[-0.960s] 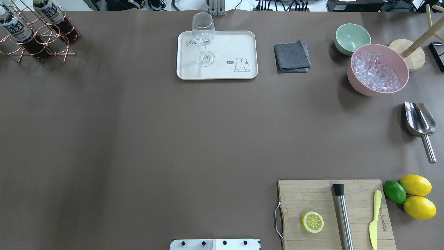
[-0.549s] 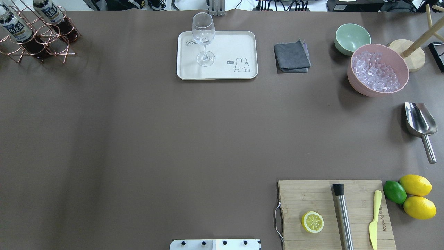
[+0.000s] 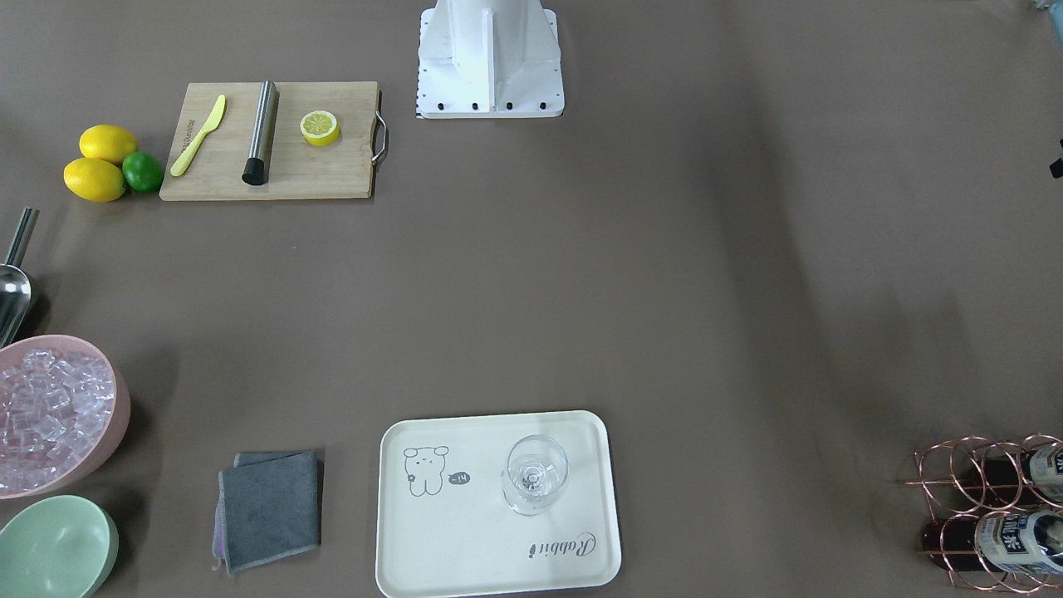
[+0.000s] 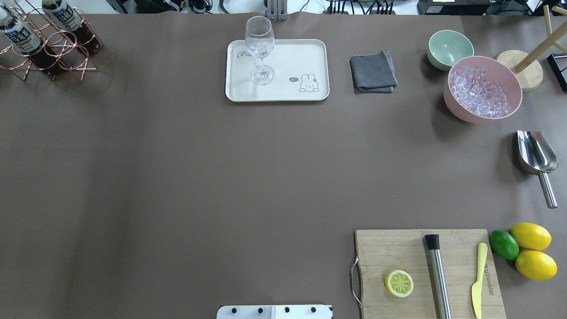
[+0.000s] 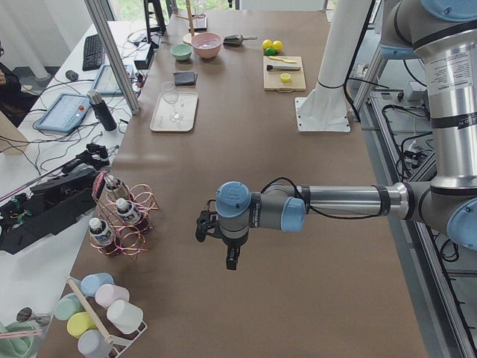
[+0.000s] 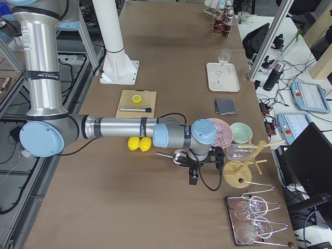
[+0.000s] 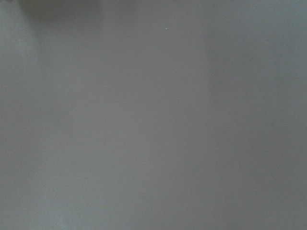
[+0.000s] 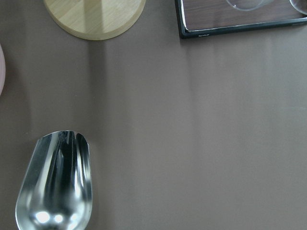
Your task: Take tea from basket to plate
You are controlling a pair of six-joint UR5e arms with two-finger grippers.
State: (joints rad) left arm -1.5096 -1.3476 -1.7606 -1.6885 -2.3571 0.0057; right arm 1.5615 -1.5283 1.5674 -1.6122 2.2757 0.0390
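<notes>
- Tea (image 4: 21, 39) sat in the basket (image 4: 56, 44) at the far left corner of the table (image 4: 177, 177) in the overhead view. It was tilted, with the dark drink showing through the copper rings. A second bottle (image 4: 66, 17) leaned in the next cell.
- Plate (image 4: 292, 57) was at the middle of the far edge, well apart from the basket. A stemmed glass (image 4: 259, 44) stood upright on it near the script end.
- Left gripper (image 5: 232, 262) only showed up in my left side cam. It pointed down over bare table, near the basket but not touching it. I honestly couldn't tell if the fingers were spread or pressed together.
- Left wrist cam gave me nothing but brown table.
- Right gripper (image 6: 193, 179) was clearest in the right side cam, hanging over the table's right end near the metal scoop (image 8: 55, 182). Same deal, I couldn't tell its state.
- Right wrist cam had the scoop at lower left and a round wooden base (image 8: 93, 17) at the top.
- Other stuff: a grey cloth (image 4: 373, 71) lay beside the plate, and a green bowl (image 4: 449, 48) was just beside a pink bowl of ice (image 4: 483, 88). The cutting board (image 4: 390, 248) was on the near right, with a lemon half (image 4: 399, 283) on it.
</notes>
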